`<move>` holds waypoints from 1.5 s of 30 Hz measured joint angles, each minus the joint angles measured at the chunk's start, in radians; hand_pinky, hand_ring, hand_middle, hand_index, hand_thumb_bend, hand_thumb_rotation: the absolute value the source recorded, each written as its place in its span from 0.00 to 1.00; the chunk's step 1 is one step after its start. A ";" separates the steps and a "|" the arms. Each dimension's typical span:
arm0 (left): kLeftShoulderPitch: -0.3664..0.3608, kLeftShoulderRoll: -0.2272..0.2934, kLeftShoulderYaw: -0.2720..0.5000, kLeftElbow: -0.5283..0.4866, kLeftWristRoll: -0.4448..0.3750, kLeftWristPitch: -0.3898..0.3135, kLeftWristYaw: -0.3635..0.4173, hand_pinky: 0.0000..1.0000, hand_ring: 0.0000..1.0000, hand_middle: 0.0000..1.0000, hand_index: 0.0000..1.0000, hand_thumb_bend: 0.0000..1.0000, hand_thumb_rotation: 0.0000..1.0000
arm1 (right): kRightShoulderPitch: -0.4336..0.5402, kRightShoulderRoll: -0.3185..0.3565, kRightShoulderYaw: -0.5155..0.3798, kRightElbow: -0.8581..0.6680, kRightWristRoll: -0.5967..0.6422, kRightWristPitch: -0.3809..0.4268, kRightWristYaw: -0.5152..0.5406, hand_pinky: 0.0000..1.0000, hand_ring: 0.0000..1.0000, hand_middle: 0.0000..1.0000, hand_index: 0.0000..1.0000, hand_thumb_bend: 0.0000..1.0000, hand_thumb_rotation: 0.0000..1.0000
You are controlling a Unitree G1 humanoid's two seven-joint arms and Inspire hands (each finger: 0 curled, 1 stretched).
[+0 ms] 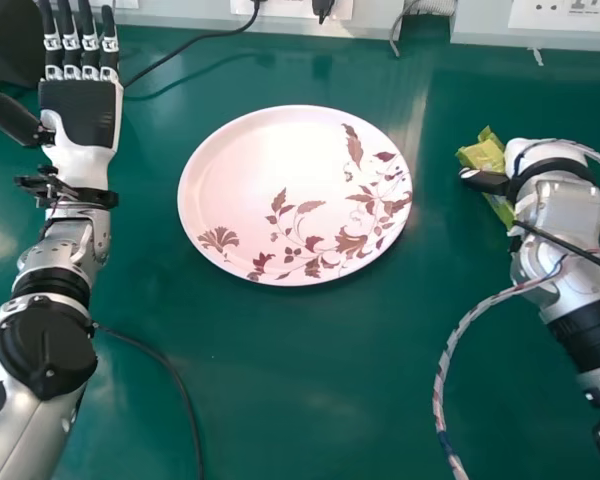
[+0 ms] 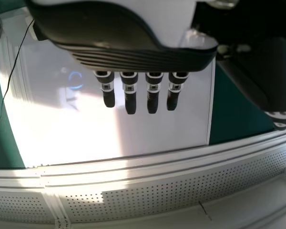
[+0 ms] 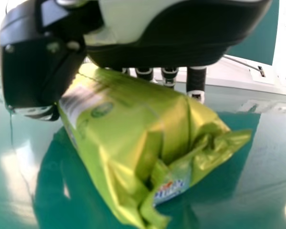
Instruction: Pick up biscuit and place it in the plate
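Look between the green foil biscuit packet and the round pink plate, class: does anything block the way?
Nothing visible stands between the packet, at the right hand, and the leaf-patterned plate to its left.
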 measured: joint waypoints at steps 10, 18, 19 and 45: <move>-0.001 -0.001 0.024 0.004 -0.034 0.052 0.044 1.00 0.98 1.00 1.00 1.00 0.46 | -0.004 -0.003 0.000 0.002 0.008 -0.005 0.002 0.27 0.33 0.48 0.83 0.53 0.00; -0.001 -0.001 0.023 0.003 -0.034 0.043 0.044 1.00 0.98 1.00 1.00 1.00 0.47 | -0.006 -0.010 0.001 0.001 0.009 -0.020 0.009 0.23 0.29 0.34 0.55 0.51 0.05; -0.001 -0.001 0.023 0.003 -0.034 0.042 0.052 1.00 0.98 1.00 1.00 1.00 0.46 | -0.006 -0.011 0.001 0.001 0.009 -0.020 0.011 0.23 0.28 0.33 0.52 0.51 0.05; -0.018 -0.108 -0.024 -0.023 0.011 -0.073 0.040 1.00 0.97 1.00 1.00 1.00 0.42 | 0.016 -0.020 -0.022 -0.064 0.030 -0.018 0.023 0.04 0.09 0.16 0.48 0.49 0.07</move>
